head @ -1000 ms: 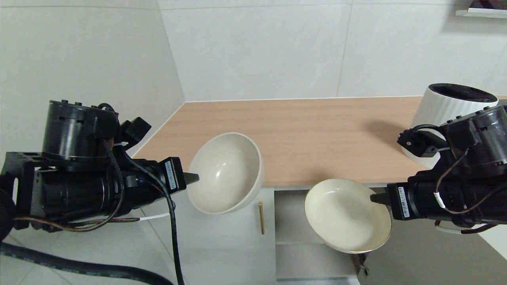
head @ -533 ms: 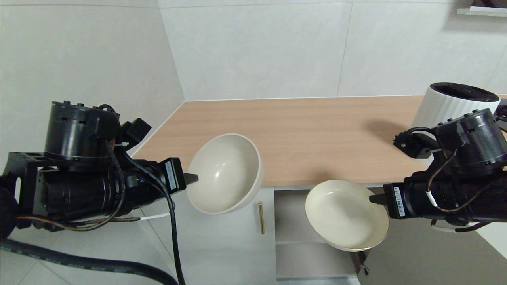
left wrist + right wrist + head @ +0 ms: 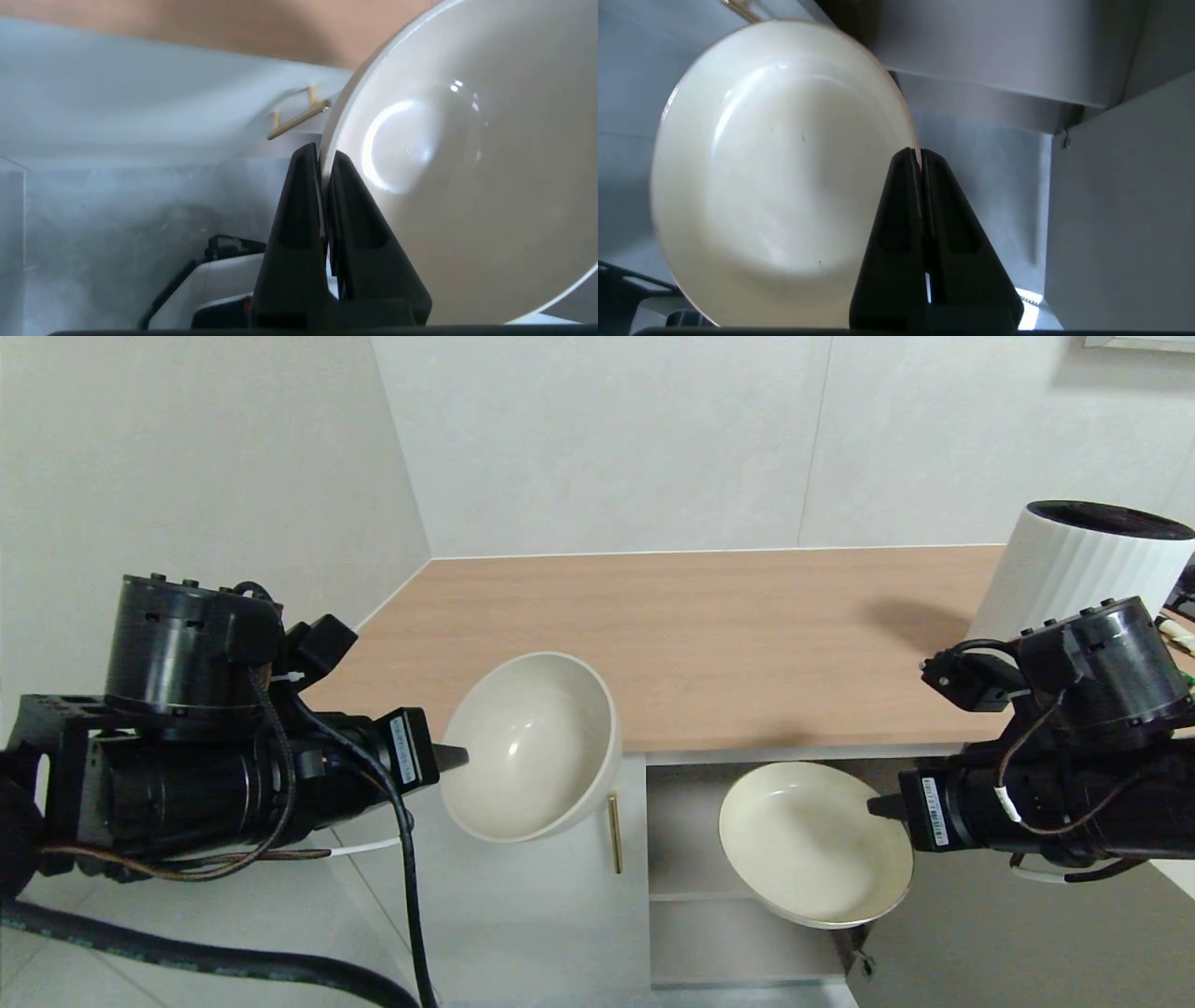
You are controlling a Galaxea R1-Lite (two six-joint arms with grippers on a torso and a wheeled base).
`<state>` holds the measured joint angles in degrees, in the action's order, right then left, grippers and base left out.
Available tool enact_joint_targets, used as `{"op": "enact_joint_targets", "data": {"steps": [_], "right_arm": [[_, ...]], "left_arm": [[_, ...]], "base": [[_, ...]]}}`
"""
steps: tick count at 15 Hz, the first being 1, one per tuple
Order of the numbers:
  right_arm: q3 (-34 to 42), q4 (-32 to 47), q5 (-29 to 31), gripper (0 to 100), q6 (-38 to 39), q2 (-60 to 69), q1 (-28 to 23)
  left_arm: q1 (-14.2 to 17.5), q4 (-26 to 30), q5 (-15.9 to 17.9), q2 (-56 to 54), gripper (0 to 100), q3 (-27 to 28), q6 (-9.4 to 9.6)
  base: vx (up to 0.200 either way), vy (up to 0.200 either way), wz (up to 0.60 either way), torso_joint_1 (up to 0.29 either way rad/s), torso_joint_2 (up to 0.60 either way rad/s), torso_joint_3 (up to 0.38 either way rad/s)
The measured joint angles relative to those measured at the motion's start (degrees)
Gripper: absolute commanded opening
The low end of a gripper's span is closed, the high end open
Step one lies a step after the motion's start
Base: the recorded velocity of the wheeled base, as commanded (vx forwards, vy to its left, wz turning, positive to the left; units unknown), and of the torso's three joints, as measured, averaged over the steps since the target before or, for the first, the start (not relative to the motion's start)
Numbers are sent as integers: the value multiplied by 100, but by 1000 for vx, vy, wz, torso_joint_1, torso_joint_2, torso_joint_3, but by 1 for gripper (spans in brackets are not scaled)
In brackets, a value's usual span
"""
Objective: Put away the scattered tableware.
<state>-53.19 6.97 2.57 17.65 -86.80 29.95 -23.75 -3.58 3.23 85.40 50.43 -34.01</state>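
My left gripper (image 3: 456, 757) is shut on the rim of a deep cream bowl (image 3: 530, 745), which hangs tilted in front of the counter's edge. In the left wrist view the black fingers (image 3: 308, 201) pinch the bowl (image 3: 467, 149) by its rim. My right gripper (image 3: 878, 805) is shut on the rim of a shallow cream plate (image 3: 810, 845), held tilted before the open cabinet (image 3: 691, 877) under the counter. The right wrist view has the plate (image 3: 775, 177) clamped at its edge by the gripper (image 3: 920, 173).
A wooden counter (image 3: 691, 644) runs along the tiled wall, with a white ribbed container (image 3: 1083, 565) standing at its right end. Below it, a closed cabinet door with a brass handle (image 3: 613, 833) sits left of the open compartment and its shelf.
The head camera has tilted, so the counter sits higher in the picture. The right gripper and plate have sunk slightly relative to the counter edge, now in front of the open cabinet. The left arm holds still.
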Motion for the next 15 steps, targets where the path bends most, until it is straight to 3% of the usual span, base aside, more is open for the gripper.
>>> {"op": "enact_joint_targets", "data": {"steps": [15], "right_arm": [[2,-5,-4,0,2,-182,0]], "left_arm": [[-26,0,2,-4,0,-44,2]], "base": [[0,0,0,-157,452,291]]}}
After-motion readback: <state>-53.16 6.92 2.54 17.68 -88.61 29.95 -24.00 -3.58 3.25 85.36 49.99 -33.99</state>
